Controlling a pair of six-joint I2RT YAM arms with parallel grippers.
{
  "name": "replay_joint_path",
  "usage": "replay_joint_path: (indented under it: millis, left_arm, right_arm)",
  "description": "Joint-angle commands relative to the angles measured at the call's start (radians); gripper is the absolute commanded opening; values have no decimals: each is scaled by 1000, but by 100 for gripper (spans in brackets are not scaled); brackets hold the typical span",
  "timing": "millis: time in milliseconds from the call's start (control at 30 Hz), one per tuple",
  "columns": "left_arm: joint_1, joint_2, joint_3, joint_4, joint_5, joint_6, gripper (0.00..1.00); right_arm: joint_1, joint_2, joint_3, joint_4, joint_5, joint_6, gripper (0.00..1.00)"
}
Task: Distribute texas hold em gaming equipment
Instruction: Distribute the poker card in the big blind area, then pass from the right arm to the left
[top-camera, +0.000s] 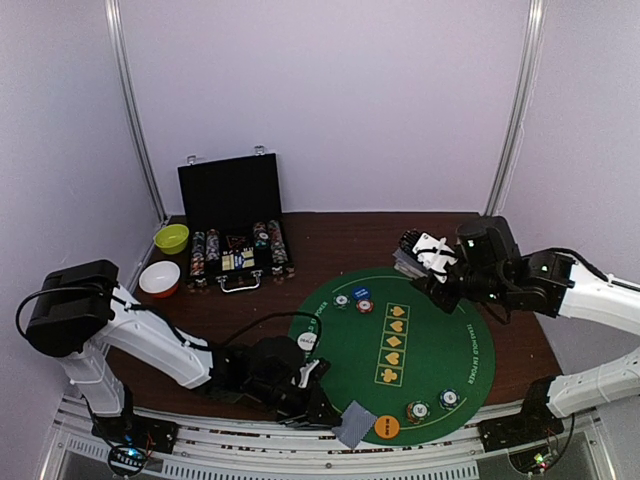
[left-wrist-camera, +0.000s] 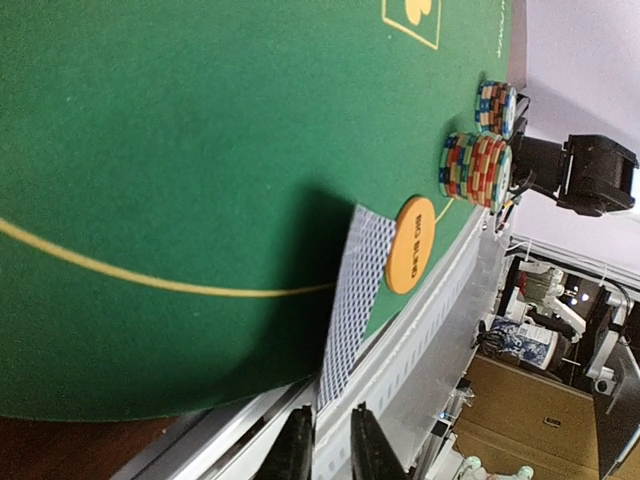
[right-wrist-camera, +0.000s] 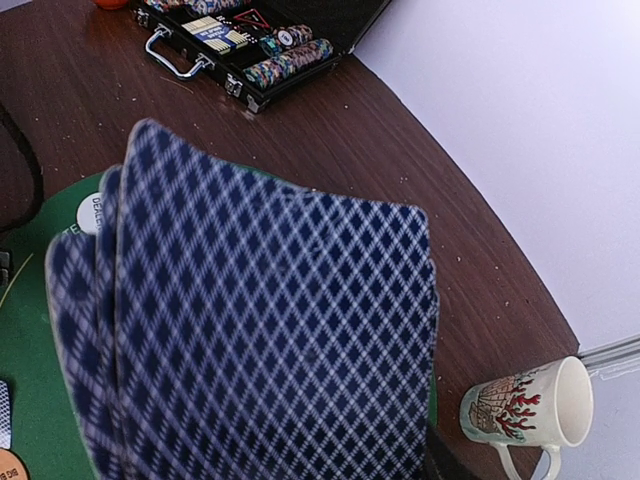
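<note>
Holding cards (right-wrist-camera: 270, 330) aloft, right claw (top-camera: 430, 262) clamped

You are seeing a black case (top-camera: 235, 225) standing open on the desk (top-camera: 330, 235), a green bowl (top-camera: 171, 238) and an orange bowl (top-camera: 159, 278) sitting beside it, a mug (right-wrist-camera: 520, 410) farther off.

left arm (top-camera: 150, 340) low along near edge | left claw (left-wrist-camera: 330, 430) slightly parted | right arm (top-camera: 590, 290) raised, reaching left | right claw (top-camera: 427, 256) clamped on playing cards (right-wrist-camera: 270, 330)
</note>
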Motion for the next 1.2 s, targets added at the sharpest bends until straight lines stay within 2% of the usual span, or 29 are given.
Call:
replay_joint_path:
  millis: [0, 200, 333, 433, 567, 633, 700, 767, 900, 1033, 1167]
  left_arm:
    - [-9, -31, -42, 44, -14, -43, 17]
    - [-13, -32, -63, 71, -10, -67, 19]
    - [-15, -37, -69, 64, -2, -74, 25]
    - [-2, -96, -57, 8, -43, -38, 31]
    - [33, -203, 1, -98, -130, 81, 37]
    - [66, -240, 86, -197, -173, 240, 44]
    - [113, -250, 236, -370, -205, 385, 55]
    - [189, -259, 321, -464, -168, 485, 59]
    - [314, -304, 392, -448, -121, 584, 70]
    - [343, -277, 484, -467, -95, 667, 79]
    - [386, -214, 511, -407, 72, 651, 82]
  right_arm:
    - [5, -26, -5, -9, 9, -3, 41]
    - [5, -33, -9, -13, 7, -1, 41]
    - [7, -37, -9, -14, 7, 0, 41]
    - [6, -38, -6, -17, 5, 2, 41]
    - [9, -38, 4, -26, 4, -2, 41]
    - [9, -42, 8, -27, -7, -9, 41]
    - [12, -43, 13, -32, -28, -24, 41]
    - [16, -45, 18, -37, -42, -39, 41]
    - [33, -57, 12, -16, -54, -82, 41]
    - [52, -67, -15, 71, -54, -159, 41]
    - [69, -47, -15, 147, -58, -252, 41]
